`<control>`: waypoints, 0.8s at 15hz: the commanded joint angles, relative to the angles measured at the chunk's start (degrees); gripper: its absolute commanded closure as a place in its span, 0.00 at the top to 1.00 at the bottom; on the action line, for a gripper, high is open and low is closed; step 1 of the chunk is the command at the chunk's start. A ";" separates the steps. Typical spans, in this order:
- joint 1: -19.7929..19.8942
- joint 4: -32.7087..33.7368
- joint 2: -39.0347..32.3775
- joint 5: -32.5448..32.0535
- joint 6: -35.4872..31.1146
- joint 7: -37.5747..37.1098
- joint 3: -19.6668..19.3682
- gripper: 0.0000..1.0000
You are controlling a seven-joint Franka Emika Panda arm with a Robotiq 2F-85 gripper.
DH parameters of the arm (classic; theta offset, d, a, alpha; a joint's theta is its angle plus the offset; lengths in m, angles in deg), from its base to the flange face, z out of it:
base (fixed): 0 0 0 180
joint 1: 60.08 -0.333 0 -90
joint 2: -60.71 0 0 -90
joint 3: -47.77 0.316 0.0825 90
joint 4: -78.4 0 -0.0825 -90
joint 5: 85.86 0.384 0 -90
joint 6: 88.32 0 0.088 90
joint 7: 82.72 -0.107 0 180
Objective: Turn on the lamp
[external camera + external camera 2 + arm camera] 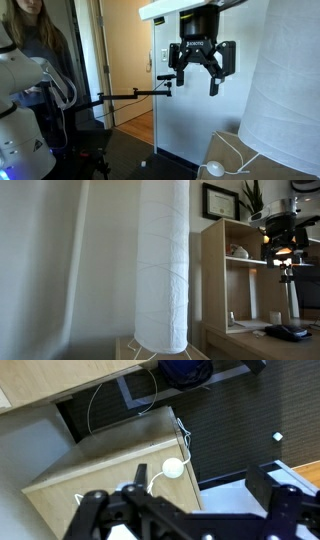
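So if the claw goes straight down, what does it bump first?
Probably the wooden box top, near the round switch. The open claw hangs above it, but depth is unclear.

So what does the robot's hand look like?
The gripper is black, a bit like a claw, with two chunky jointed fingers and small white lettering on its body. It is fixed to a glossy white, rounded arm. In the wrist view the fingers look like black bars linked together.

text: none legible | pincer point(198, 86): white lettering, too small to read
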 commanded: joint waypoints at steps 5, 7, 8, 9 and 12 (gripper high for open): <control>0.26 -0.30 -1.92 -6.45 -1.59 6.74 3.15 1.00; 0.01 -0.21 -2.40 -7.72 -1.92 8.24 4.04 1.00; -0.07 0.04 -2.74 -7.65 -1.62 9.49 4.47 1.00; -0.14 0.34 -3.14 -7.63 -1.43 10.52 4.89 1.00; 0.07 1.64 -4.07 -3.89 0.32 17.16 5.52 1.00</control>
